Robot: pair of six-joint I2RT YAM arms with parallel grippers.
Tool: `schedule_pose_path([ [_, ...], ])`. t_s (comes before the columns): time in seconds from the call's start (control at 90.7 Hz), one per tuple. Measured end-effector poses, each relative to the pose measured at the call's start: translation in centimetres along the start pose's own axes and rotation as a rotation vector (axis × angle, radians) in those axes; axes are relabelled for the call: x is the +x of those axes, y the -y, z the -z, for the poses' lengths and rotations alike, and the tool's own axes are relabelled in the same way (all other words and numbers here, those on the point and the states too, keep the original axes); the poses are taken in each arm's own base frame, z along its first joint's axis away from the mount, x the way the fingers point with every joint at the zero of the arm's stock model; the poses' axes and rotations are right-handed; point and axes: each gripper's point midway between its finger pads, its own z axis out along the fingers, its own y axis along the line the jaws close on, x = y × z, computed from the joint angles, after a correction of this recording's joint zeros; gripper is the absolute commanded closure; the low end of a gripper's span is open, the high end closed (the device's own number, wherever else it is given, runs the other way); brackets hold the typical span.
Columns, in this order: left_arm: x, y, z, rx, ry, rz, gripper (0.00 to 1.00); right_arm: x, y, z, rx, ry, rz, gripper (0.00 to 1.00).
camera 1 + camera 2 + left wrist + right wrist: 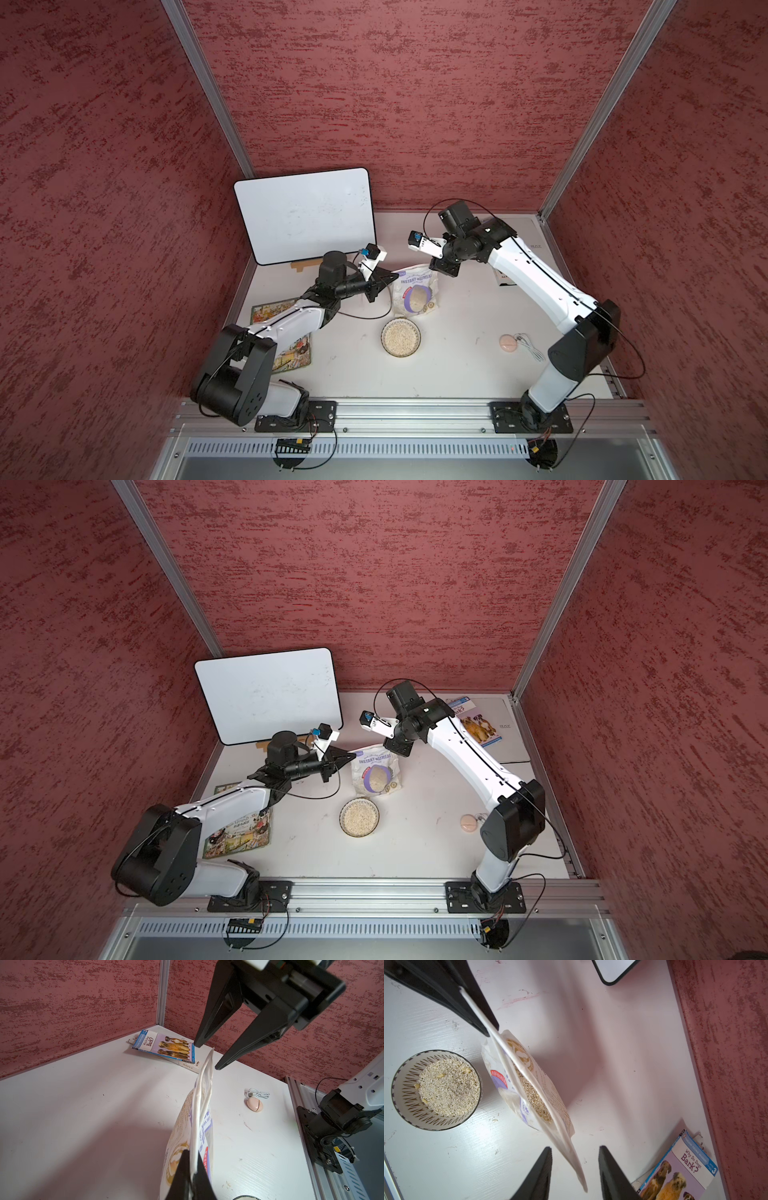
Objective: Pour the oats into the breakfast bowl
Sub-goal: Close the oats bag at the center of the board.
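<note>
Left end effector (191,1153) tight on pouch (415,293) top; right end effector (575,1148) open astride it

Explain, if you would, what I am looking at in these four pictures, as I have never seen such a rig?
Two robot arms stand at a white table. Both top views look down on the whole scene; each other picture comes from a camera on an arm's wrist. The left end effector is shut on one top corner of the oatmeal pouch, whose open top shows oats inside. The right end effector is open around the pouch's other top corner. Beside the pouch sits the breakfast bowl, already holding oats. Also there: a whiteboard, a picture book, a dog book, a pink disc and a white cable.
</note>
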Motion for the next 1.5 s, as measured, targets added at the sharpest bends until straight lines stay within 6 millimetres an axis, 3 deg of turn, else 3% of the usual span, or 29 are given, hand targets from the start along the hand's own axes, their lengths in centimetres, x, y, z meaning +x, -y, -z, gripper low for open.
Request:
schedule_pose_path([
  [0.143,0.0,0.0,0.0,-0.001,0.0,-0.001,1.0,-0.3,-0.1,-1.2,-0.047,-0.013,0.006,0.64],
  [0.275,0.0,-0.1,-0.1,-0.002,-0.001,-0.003,1.0,-0.4,-0.5,-2.0,-0.088,-0.019,0.009,0.78],
  [0.617,-0.3,-1.3,-0.4,-0.018,0.003,0.0,1.0,-0.2,-1.4,-2.1,-0.144,-0.025,-0.009,1.0],
  [0.815,-0.6,-1.6,-0.5,-0.023,0.016,-0.01,1.0,0.0,-2.0,-1.6,-0.159,-0.017,-0.02,1.0],
  [0.981,-0.5,-1.6,-0.6,-0.019,0.016,-0.017,1.0,-0.2,-2.5,-1.5,-0.179,-0.005,-0.029,0.79],
  [1.146,-0.6,-1.2,-0.8,-0.009,0.014,-0.038,1.0,-0.5,-2.8,-1.3,-0.197,0.013,-0.029,0.75],
  [1.256,-0.6,-1.1,-1.0,-0.004,0.013,-0.046,1.0,-1.1,-2.9,-1.1,-0.2,0.028,-0.023,0.79],
  [1.499,-0.5,-1.1,-1.0,-0.005,0.011,-0.051,1.0,-1.7,-2.8,-1.4,-0.215,0.04,-0.026,1.0],
])
